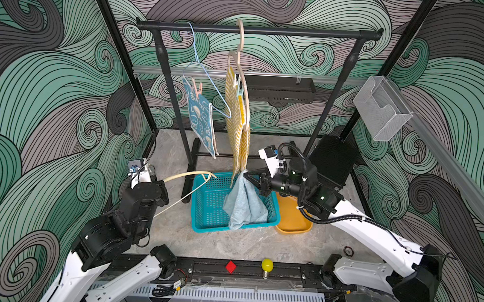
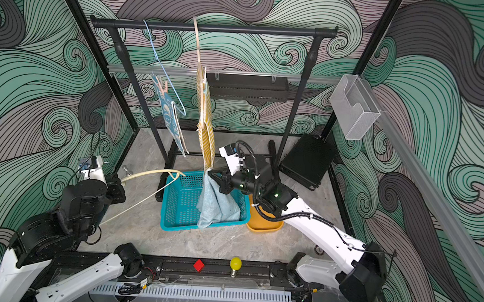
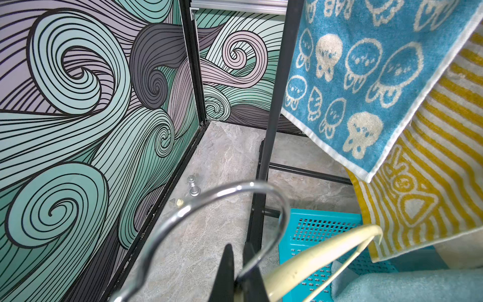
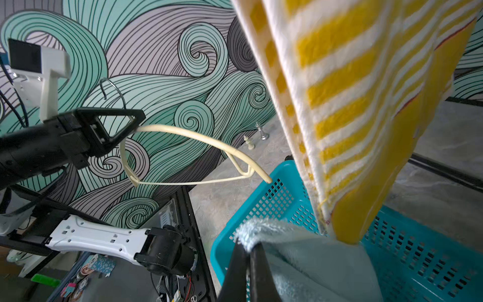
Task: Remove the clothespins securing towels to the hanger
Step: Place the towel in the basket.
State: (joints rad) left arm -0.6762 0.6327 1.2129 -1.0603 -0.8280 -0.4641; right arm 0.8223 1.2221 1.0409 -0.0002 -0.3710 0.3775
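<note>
Light is bright and even, shadows weak. Both top views bend at edges; the near hanger hook (image 3: 235, 187) looks blurred.

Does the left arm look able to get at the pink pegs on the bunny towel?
Probably not: the left gripper is shut on the cream hanger, well above the table, left of the basket; the pink pegs sit high on the bunny towel.

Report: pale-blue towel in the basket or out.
Partly in: towel hangs from the shut right tool, lower folds inside the basket, one corner overlapping its front rim.
</note>
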